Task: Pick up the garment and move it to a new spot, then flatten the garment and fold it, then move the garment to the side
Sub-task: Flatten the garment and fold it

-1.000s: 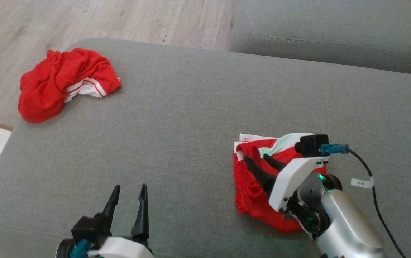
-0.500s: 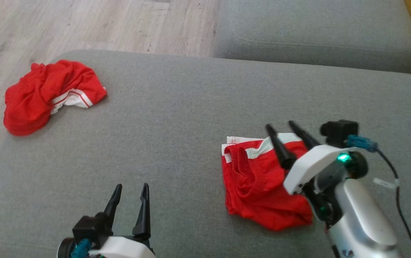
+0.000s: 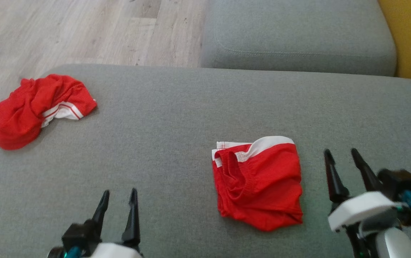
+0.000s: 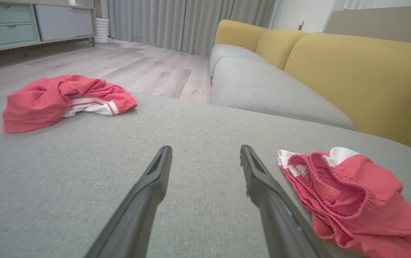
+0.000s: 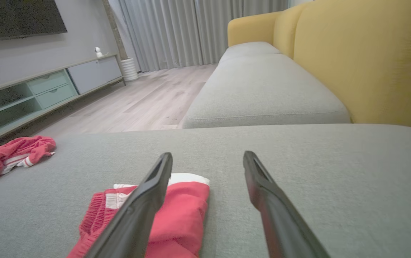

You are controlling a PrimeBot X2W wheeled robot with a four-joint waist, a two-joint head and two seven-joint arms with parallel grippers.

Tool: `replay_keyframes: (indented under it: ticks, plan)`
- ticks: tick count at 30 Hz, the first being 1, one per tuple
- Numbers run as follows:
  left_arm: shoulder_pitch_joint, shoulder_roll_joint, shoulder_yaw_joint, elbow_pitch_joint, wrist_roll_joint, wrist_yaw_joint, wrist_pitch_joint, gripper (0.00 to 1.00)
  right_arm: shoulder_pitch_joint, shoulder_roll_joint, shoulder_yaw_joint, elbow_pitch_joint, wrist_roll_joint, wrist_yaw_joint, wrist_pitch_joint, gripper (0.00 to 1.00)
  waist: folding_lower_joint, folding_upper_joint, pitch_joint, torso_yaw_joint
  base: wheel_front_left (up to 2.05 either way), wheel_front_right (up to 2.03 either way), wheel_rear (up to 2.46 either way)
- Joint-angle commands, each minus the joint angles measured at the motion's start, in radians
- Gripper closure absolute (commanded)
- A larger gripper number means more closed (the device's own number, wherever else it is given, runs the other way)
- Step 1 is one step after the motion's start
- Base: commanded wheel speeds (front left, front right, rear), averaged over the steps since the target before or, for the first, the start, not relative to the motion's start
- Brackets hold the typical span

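Beside garment (image 3: 259, 182), right end effector (image 3: 340, 151) spread; left end effector (image 3: 119, 191) likewise; right wrist view adds TV (image 5: 19, 18).

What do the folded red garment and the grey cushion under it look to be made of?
Folded red garment: thin, soft knit, likely cotton or polyester, matte; it creases loosely and has gathered elastic edging. Grey cushion: matte woven upholstery fabric; fine flecked weave shows up close in the left wrist view.

- Garment (image 3: 259, 182) — thin red cloth, matt, with a red elastic band.
- Sofa cushion (image 3: 169, 118) — grey woven fabric, coarse and matt.
- Floor (image 3: 83, 32) — pale wood planks, low sheen.
- Right hand (image 3: 339, 151) — dark smooth plastic fingers, white shell.
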Motion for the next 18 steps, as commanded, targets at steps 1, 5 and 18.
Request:
replay_keyframes:
  ticks: [1, 5, 18]
  plan:
    - [-0.020, 0.026, 0.047, -0.031, -0.001, 0.008, -0.012, 0.00, -0.030, -0.003, 0.017, -0.045, -0.009, 0.007, -0.015, 0.00, 0.0000, 0.0000, -0.002, -0.002, 0.00, 0.00, 0.00]
    - [0.020, 0.032, 0.062, -0.039, -0.004, 0.015, -0.019, 0.00, 0.034, -0.003, 0.003, -0.073, -0.015, 0.007, -0.046, 0.00, 0.0000, 0.0000, -0.011, -0.011, 0.00, 0.00, 0.00]
    - [0.083, 0.026, 0.109, -0.015, 0.004, -0.007, -0.029, 0.00, 0.113, -0.003, 0.030, -0.067, 0.024, 0.007, -0.072, 0.00, 0.0000, 0.0000, -0.025, -0.023, 0.00, 0.00, 0.00]
